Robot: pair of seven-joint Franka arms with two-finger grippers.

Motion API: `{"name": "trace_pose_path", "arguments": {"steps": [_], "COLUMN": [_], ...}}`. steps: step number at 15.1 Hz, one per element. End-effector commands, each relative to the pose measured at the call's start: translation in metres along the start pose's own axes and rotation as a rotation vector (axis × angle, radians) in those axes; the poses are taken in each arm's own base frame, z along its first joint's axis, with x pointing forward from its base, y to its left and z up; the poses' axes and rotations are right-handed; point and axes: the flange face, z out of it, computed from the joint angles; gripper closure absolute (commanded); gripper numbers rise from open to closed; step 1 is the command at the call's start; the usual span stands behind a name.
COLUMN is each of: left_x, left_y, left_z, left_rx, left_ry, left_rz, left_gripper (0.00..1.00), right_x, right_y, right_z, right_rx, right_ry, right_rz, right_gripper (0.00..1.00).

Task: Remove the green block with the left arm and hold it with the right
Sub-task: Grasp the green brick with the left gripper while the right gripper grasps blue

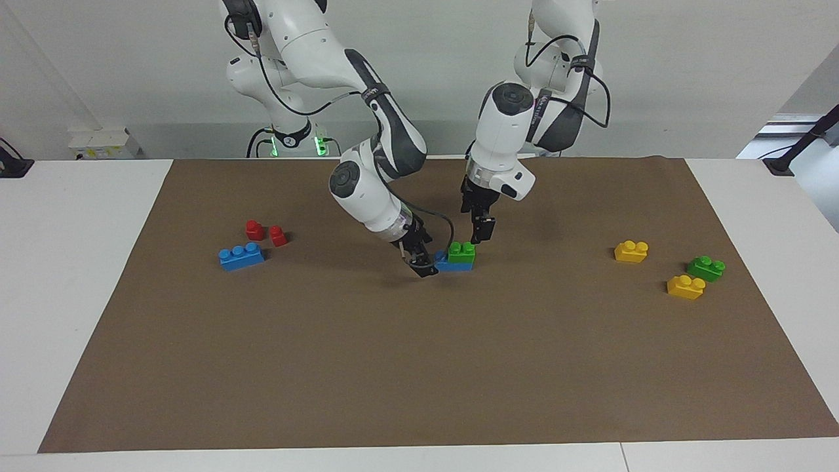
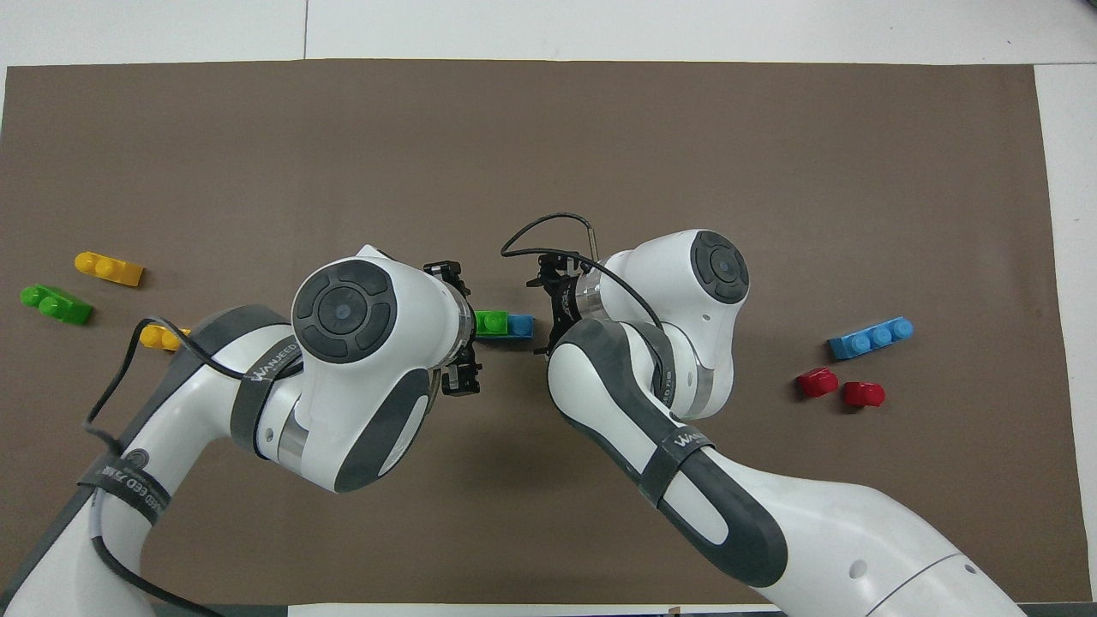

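Both steps remain: I see green block (image 1: 462, 250) seated on blue brick (image 1: 452, 263); right gripper (image 1: 423, 263) beside the brick, left gripper (image 1: 483, 228) above the block, clench unclear

The green block (image 1: 462, 252) just beside the left pincer (image 1: 483, 231) looks like smooth, faintly glossy plastic, as does the blue brick (image 1: 451, 264) under it, which is clear of the right pincer (image 1: 425, 265). Both pincers look matt black, below glossy white arm shells. A matt brown sheet (image 1: 419, 367), paper or cloth, covers the smooth white table (image 1: 72, 262).
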Motion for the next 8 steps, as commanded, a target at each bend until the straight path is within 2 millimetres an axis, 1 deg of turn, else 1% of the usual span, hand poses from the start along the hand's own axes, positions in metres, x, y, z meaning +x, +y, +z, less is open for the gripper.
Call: {"name": "trace_pose_path", "arguments": {"steps": [1, 2, 3, 5, 7, 8], "left_x": [-0.002, -0.002, -0.001, -0.002, -0.002, -0.003], "left_y": [0.000, -0.001, -0.001, -0.002, -0.003, -0.003], "left_z": [0.011, 0.013, 0.024, 0.033, 0.042, 0.047], "left_rx": [-0.011, -0.008, 0.002, -0.005, 0.005, 0.010], "left_ry": [-0.007, -0.003, 0.006, 0.003, 0.013, 0.019], "left_rz": [-0.025, -0.024, -0.033, -0.041, -0.042, -0.041], "left_gripper": [0.00, 0.00, 0.00, 0.00, 0.00, 0.00], "right_x": [0.001, 0.001, 0.001, -0.005, -0.003, -0.001], "right_y": [0.004, 0.004, 0.004, 0.008, 0.009, 0.010], "right_z": [0.010, 0.010, 0.010, 0.014, 0.017, 0.020], "right_rx": [0.022, 0.026, 0.028, 0.035, 0.044, 0.041], "right_ry": [-0.004, -0.009, -0.012, -0.019, -0.014, -0.011], "right_rz": [0.022, 0.028, 0.034, 0.034, 0.039, 0.038], "right_gripper": [0.04, 0.04, 0.04, 0.04, 0.05, 0.10]}}
